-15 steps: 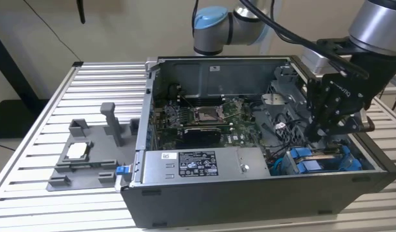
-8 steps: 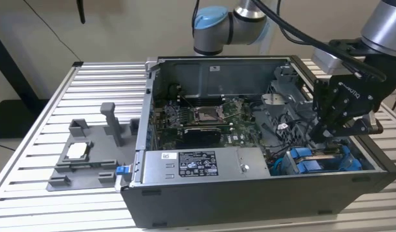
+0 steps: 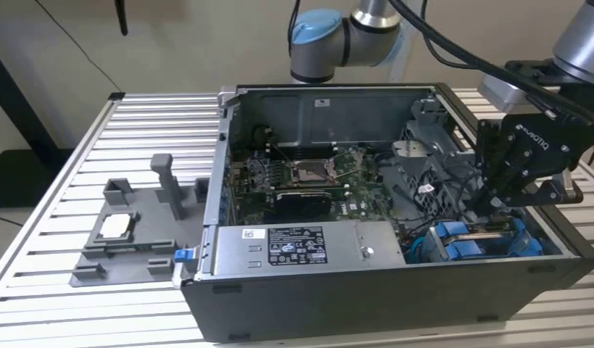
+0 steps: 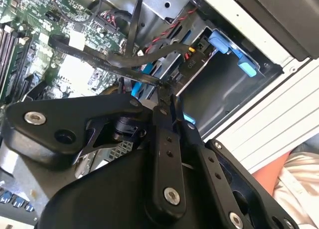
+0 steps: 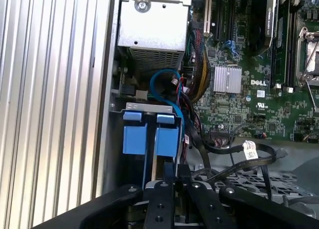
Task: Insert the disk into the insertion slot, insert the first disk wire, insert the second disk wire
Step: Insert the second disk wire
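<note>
The gripper (image 4: 167, 92) has its two fingers pressed together on a flat black cable (image 4: 99, 57), pinching it at the tip in the middle of the second wrist view. In the exterior view the gripper (image 3: 500, 206) hangs at the right of the frame, just above the blue-fitted drive cage (image 3: 481, 243) in the open computer case (image 3: 374, 290).

The disk (image 5: 154, 134) appears already seated — its blue carrier tabs stand side by side in the insertion slot (image 5: 115, 139), left of centre in the first wrist view. I judge the step in hand to be a wire insertion. Done well, it calls for keeping the connector square to the drive's socket and pressing straight in, without twisting the cable.

The disk's long axis seems to run down into the cage, tabbed end facing outward — the rest is hidden.
</note>
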Robot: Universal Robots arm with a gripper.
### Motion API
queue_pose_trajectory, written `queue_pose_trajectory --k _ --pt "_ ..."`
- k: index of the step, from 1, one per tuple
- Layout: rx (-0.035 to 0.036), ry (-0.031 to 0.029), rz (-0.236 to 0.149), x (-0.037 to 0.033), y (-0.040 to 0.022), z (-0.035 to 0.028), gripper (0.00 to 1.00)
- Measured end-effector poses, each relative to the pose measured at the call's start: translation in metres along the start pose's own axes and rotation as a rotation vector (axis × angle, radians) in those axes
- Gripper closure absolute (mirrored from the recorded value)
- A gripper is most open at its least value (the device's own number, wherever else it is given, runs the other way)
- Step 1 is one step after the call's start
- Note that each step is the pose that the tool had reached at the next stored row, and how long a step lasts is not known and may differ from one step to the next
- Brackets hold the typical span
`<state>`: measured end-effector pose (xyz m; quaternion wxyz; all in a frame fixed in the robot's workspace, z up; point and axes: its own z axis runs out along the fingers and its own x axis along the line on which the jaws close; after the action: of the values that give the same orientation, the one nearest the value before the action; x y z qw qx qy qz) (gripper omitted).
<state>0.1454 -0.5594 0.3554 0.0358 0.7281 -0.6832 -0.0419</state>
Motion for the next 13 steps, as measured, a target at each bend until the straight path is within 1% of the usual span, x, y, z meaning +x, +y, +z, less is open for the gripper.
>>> queue_pose_trajectory --k 7,13 --pt "0.0 -0.0001 0.0 0.0003 -0.0005 0.0005 0.84" --pt "0.0 0.0 0.0 0.0007 -0.0018 0.0059 0.84"
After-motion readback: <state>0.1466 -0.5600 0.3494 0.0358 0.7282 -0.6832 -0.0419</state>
